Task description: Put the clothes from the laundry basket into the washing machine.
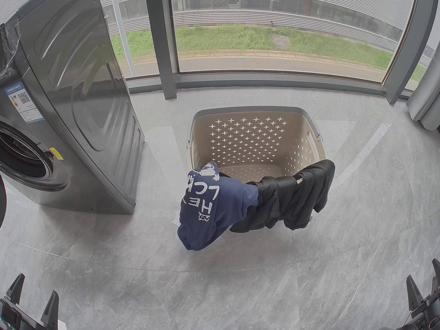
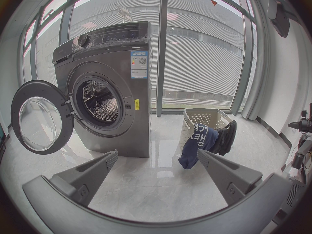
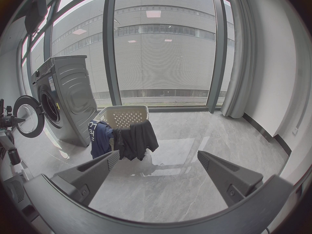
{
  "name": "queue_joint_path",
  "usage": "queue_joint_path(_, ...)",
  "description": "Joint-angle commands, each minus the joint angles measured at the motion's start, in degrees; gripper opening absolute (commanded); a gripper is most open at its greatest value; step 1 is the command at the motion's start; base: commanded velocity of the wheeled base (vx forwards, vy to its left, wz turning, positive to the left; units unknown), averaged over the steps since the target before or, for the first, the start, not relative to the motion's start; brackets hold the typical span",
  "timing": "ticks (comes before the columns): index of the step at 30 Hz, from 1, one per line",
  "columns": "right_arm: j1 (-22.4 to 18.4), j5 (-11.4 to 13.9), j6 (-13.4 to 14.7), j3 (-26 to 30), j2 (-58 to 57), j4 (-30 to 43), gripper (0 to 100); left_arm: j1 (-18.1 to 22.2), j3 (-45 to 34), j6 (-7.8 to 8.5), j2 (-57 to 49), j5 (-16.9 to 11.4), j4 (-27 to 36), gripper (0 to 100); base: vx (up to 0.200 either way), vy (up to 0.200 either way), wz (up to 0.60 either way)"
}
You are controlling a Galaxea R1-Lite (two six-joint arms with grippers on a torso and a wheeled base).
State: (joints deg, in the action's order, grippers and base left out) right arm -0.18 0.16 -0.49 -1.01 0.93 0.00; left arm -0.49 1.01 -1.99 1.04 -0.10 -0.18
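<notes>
- Your left gripper (image 2: 156, 152) and right gripper (image 3: 156, 153) are both held well up, fingers spread wide, nothing in either.
- Navy top (image 1: 211, 209) and black garment (image 1: 288, 198) drape over the near rim of the laundry basket (image 1: 256, 112), half hanging outside, so you get handy edges to pinch.
- Washing machine (image 1: 78, 106) stands to the basket's left, door (image 2: 40, 117) swung open so the drum can take a drop; nothing looks loaded yet.
</notes>
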Motion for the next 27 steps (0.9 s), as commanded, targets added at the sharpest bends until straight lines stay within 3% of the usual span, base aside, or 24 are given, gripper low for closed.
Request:
queue_joint_path(1, 0.0, 0.0, 0.0, 0.9, -0.5, 0.0, 100, 0.0, -1.0, -0.03, -0.9, 0.0, 0.0, 100, 0.000, 0.000, 0.00)
queue_joint_path(11, 0.1, 0.0, 0.0, 0.9, -0.5, 0.0, 100, 0.0, -1.0, -0.03, -0.9, 0.0, 0.0, 100, 0.000, 0.000, 0.00)
queue_joint_path(20, 0.1, 0.0, 0.0, 0.9, -0.5, 0.0, 100, 0.0, -1.0, -0.03, -0.9, 0.0, 0.0, 100, 0.200, 0.000, 0.00)
queue_joint_path(27, 0.1, 0.0, 0.0, 0.9, -0.5, 0.0, 100, 0.0, -0.9, -0.03, -0.9, 0.0, 0.0, 100, 0.000, -0.029, 0.00)
